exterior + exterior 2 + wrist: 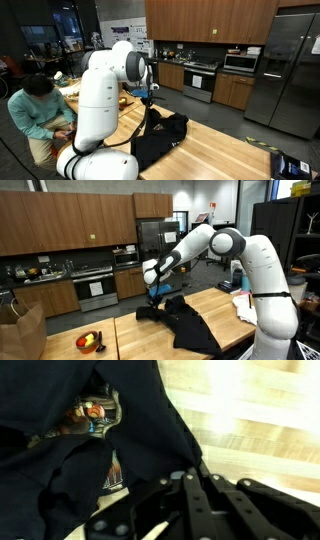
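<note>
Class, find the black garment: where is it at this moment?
In both exterior views the black garment lies crumpled on the wooden table. One edge is pinched up by the shut gripper at the end of the garment nearer the kitchen cabinets.

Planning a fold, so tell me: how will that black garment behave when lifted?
Probably floppy: the black garment lies rumpled on the table and drapes from the gripper. Likely light, since a small pinch raises an edge. It should drag, not roll.
</note>
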You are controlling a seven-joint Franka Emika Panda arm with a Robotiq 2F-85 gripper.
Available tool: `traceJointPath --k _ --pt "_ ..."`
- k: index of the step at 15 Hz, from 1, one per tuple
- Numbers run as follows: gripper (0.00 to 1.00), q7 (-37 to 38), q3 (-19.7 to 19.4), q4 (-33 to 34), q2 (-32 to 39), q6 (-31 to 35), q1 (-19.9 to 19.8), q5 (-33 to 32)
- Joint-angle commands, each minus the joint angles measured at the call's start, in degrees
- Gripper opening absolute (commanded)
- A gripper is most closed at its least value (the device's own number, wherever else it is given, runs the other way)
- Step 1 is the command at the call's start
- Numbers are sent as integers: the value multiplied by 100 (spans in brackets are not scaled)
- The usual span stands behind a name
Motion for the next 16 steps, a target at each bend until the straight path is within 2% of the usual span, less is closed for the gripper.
traceJointPath --k 1,2,3,6,9,10,12,16 --pt "31 226 -79 -14 -172 -28 105 -219" --pt "35 338 -142 -134 -344 -80 80 -276" --pt "16 159 -29 29 -36 -2 66 -147" --pt "34 239 -82 15 -141 -12 43 -204" --pt "35 242 -102 0 -173 -13 37 -208" --pt "60 245 -100 -5 -173 -13 42 -208" --pt "65 377 -131 69 -146 -64 106 -372" --pt "89 1261 -249 -381 -431 -197 275 -823"
